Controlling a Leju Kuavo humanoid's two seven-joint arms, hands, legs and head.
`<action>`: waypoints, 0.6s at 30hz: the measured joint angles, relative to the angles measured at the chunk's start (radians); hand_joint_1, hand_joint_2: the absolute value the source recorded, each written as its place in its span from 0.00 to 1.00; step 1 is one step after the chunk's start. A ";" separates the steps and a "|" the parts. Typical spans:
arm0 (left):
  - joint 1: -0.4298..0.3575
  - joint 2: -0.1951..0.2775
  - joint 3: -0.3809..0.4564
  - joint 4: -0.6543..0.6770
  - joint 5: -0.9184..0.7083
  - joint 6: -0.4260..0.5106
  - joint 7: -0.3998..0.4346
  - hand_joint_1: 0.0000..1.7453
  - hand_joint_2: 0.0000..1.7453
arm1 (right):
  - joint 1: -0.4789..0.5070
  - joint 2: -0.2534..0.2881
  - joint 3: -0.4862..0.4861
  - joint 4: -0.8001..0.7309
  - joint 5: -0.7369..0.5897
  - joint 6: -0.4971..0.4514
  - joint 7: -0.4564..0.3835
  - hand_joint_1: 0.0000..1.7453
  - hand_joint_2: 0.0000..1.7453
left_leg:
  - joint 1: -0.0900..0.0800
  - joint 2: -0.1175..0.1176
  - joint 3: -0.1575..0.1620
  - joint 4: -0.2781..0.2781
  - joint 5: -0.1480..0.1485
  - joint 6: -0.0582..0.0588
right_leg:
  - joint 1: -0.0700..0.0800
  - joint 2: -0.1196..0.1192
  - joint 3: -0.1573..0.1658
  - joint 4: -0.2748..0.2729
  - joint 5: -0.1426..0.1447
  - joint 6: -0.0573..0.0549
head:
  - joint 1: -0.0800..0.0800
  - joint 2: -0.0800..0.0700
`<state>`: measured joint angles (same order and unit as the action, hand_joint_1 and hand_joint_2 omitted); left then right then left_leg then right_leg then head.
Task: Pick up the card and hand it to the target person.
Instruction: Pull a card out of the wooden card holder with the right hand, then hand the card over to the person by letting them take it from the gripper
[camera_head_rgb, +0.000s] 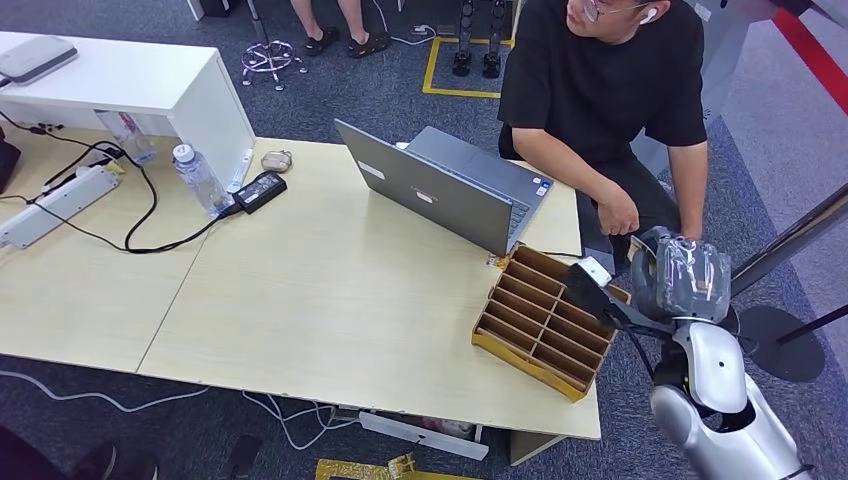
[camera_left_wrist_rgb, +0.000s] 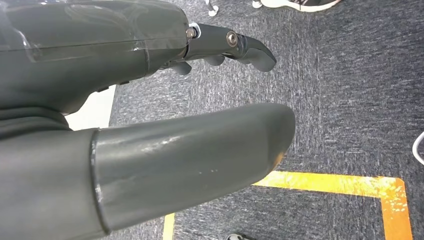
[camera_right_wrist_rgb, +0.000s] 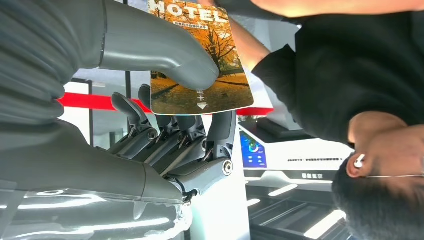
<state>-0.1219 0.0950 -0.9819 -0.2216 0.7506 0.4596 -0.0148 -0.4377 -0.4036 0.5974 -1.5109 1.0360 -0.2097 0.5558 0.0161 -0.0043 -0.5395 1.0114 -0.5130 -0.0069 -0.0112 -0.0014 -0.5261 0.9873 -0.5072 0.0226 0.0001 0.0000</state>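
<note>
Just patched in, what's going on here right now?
The right hand holds a hotel card between thumb and fingers, raised toward the person in black seated by the laptop. The person's hand rests low, not on the card. The slotted wooden tray sits at the table's edge. The left hand hangs over the floor, holding nothing.

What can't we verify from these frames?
- Card: far end cut off by the right wrist view's edge, so whether the person grips it can't be told; the thumb covers part of it.
- Card in the head view: too small, a white sliver at the right hand's fingertips.
- Left hand: fingers mostly hidden by its thumb.
</note>
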 joint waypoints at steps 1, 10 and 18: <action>0.000 0.000 0.000 0.000 -0.001 -0.001 0.000 0.00 0.00 | -0.012 0.000 0.000 0.014 -0.004 0.001 -0.003 0.90 1.00 | 0.000 0.000 0.000 0.000 0.000 0.000 | 0.000 0.000 0.000 0.000 0.000 0.000 | 0.000 0.000; 0.000 0.000 -0.001 0.000 -0.015 -0.010 -0.004 0.00 0.00 | -0.110 0.001 0.010 0.153 -0.050 -0.014 -0.034 0.88 1.00 | 0.000 0.000 0.000 0.000 0.000 0.000 | 0.000 0.000 0.000 0.000 0.000 0.000 | 0.000 0.000; -0.008 0.003 -0.008 0.000 -0.031 -0.040 0.040 0.00 0.00 | -0.181 0.013 0.033 0.273 -0.097 -0.045 -0.074 0.92 1.00 | 0.000 0.000 0.000 0.000 0.000 0.000 | 0.000 0.000 0.000 0.000 0.000 0.000 | 0.000 0.000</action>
<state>-0.1297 0.0980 -0.9896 -0.2216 0.7200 0.4194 0.0252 -0.6188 -0.3908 0.6301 -1.2383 0.9385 -0.2548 0.4819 0.0161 -0.0046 -0.5399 1.0114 -0.5129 -0.0068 -0.0112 -0.0018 -0.5261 0.9876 -0.5072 0.0226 0.0002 0.0000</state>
